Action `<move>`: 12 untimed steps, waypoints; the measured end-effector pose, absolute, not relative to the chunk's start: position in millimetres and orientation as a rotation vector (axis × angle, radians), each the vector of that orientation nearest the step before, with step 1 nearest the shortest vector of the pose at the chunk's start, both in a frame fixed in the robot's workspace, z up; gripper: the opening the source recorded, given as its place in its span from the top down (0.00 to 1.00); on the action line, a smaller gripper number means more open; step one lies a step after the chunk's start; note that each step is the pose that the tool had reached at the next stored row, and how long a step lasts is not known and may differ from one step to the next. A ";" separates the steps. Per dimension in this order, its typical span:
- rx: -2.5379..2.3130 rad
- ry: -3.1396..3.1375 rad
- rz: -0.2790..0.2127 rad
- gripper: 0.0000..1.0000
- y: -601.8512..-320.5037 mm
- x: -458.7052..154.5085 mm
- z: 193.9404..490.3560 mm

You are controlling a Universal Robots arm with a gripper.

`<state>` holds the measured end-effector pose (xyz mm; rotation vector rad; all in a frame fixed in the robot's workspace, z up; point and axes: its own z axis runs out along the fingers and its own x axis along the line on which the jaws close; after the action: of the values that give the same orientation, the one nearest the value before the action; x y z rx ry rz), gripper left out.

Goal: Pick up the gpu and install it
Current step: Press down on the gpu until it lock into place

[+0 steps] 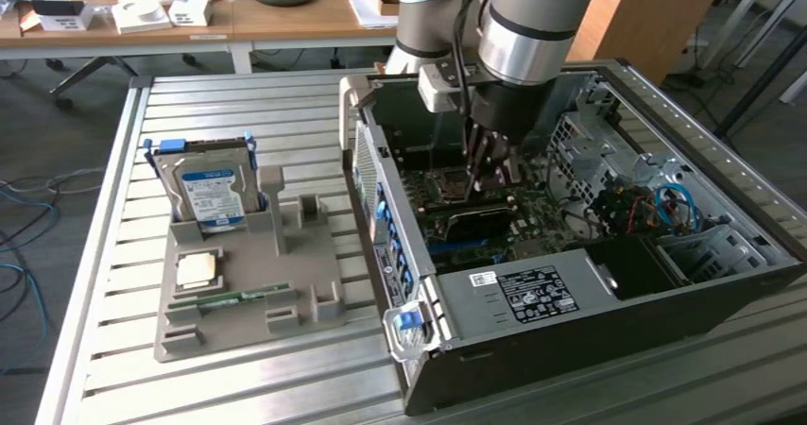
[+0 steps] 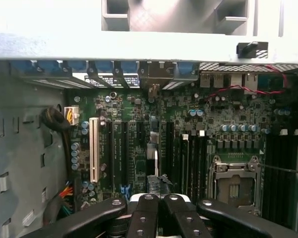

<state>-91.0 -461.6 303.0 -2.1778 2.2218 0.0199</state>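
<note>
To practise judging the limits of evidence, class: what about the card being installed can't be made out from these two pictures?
- Exterior view: the lower edge of the gpu and the slot beneath it, hidden by the card itself and the arm above.
- Wrist view: the card is edge-on, mostly behind the shut gripper, so whether it is seated cannot be told.
- Exterior view: the label print on the hard drive, too small.

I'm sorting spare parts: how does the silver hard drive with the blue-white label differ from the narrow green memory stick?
Pose: the silver hard drive with the blue-white label stands on edge in its slot; the narrow green memory stick also stands on edge. Size: the hard drive is far broader; the stick is a thin strip. Both sit in the grey moulded tray.
</note>
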 end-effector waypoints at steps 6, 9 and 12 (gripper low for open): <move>-2.178 2.222 0.020 0.89 -461.7 -91.0 294.1; -2.178 2.222 0.020 0.89 -461.7 -91.0 293.4; -2.178 2.222 0.020 0.89 -459.4 -91.1 292.8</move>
<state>-91.1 -459.4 292.8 -2.1776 2.2220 0.0198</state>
